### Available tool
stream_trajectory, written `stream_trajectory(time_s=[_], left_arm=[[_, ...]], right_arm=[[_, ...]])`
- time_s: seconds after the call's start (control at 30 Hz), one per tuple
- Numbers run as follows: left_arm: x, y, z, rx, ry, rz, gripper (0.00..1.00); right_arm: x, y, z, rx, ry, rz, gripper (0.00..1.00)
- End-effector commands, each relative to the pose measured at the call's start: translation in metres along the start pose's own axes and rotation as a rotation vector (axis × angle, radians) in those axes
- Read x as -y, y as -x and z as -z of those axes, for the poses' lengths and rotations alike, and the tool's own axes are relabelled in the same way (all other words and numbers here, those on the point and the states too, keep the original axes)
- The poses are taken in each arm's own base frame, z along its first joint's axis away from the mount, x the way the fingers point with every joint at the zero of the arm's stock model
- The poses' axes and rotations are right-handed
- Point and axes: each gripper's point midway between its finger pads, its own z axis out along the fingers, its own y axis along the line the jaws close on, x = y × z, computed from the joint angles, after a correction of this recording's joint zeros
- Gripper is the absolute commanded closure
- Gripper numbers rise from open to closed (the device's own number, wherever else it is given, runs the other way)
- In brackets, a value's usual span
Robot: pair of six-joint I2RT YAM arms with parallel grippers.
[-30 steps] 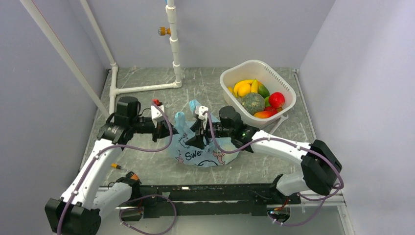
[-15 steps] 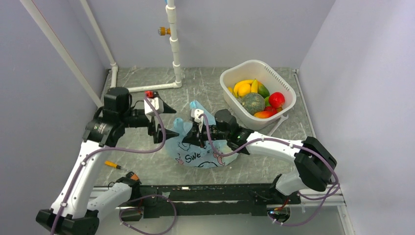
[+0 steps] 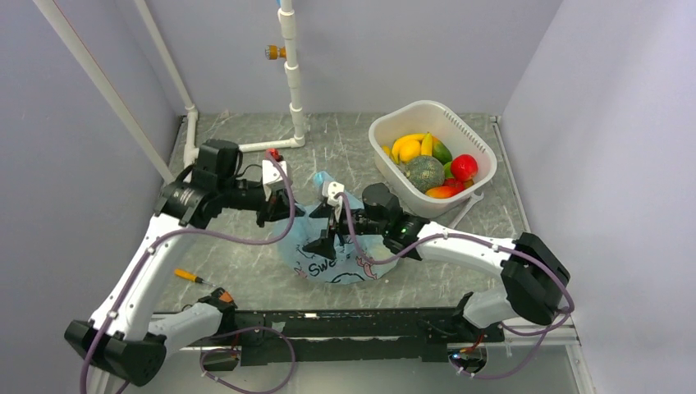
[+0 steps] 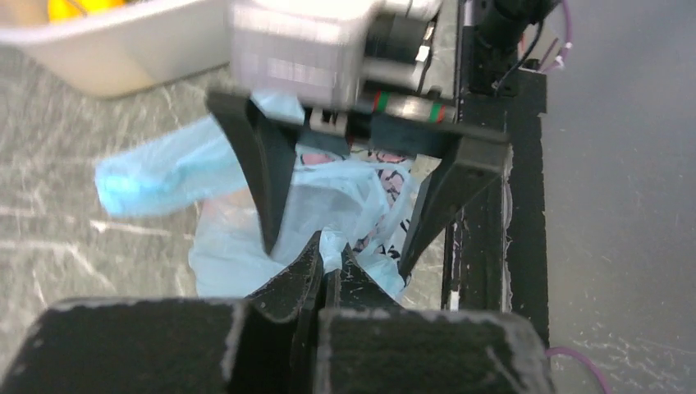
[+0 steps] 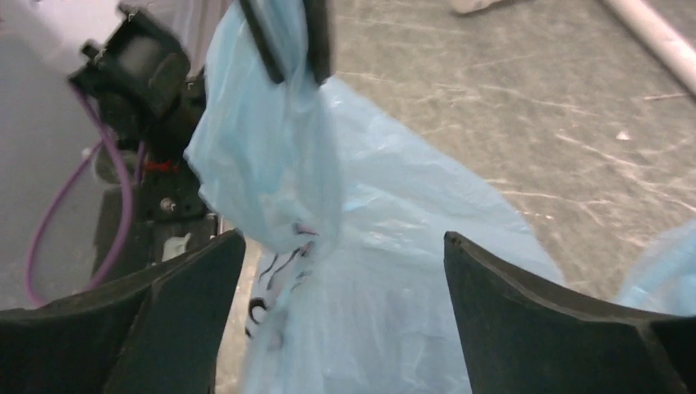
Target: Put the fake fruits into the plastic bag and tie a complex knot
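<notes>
Left fingers pinch the blue bag while the fruits sit in the basket.

The grey worktop [image 3: 246, 271] is flat and streaky like stone. In its middle lies the plastic bag [image 3: 336, 261], thin, crinkly and pale blue, with dark letters on it. To its right and further back stands a white basket [image 3: 484, 156] with slots in its wall. The fake fruits [image 3: 427, 168] lie inside it, shiny and smooth: yellow, orange, red, and a green bumpy melon. The left fingers [image 4: 328, 267] are pressed together on a fold of the bag, which hangs from them. The right fingers [image 3: 327, 230] are spread wide over the bag and grip nothing. Half a second ago the left fingers were wide apart and off the bag.
</notes>
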Motion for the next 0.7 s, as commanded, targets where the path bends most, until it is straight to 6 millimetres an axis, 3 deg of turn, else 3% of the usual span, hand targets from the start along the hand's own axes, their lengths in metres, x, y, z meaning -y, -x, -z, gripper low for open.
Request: stream_trajectory(time_s=[0.0, 0.17, 0.27, 0.4, 0.53, 0.6, 0.67], left_arm=[[-0.017, 0.015, 0.010, 0.110, 0.240, 0.191, 1.00], [-0.035, 0.016, 0.019, 0.214, 0.421, 0.303, 1.00], [-0.047, 0.015, 0.022, 0.229, 0.491, 0.371, 1.00], [-0.051, 0.022, 0.021, 0.264, 0.493, 0.438, 1.00], [-0.043, 0.031, 0.021, 0.318, 0.467, 0.503, 1.00], [-0.038, 0.032, 0.021, 0.323, 0.446, 0.523, 1.00], [-0.034, 0.035, 0.020, 0.328, 0.424, 0.544, 1.00]], right_arm=[[0.025, 0.063, 0.009, 0.159, -0.217, -0.151, 0.01], [0.020, 0.096, -0.012, 0.284, -0.276, -0.208, 0.00], [0.013, 0.102, -0.031, 0.319, -0.275, -0.188, 0.00], [0.019, 0.096, -0.049, 0.337, -0.308, -0.150, 0.00], [0.053, 0.081, -0.056, 0.321, -0.484, -0.118, 0.02], [0.062, 0.060, -0.061, 0.282, -0.524, -0.087, 0.11], [0.063, 0.031, -0.066, 0.231, -0.522, -0.058, 0.29]])
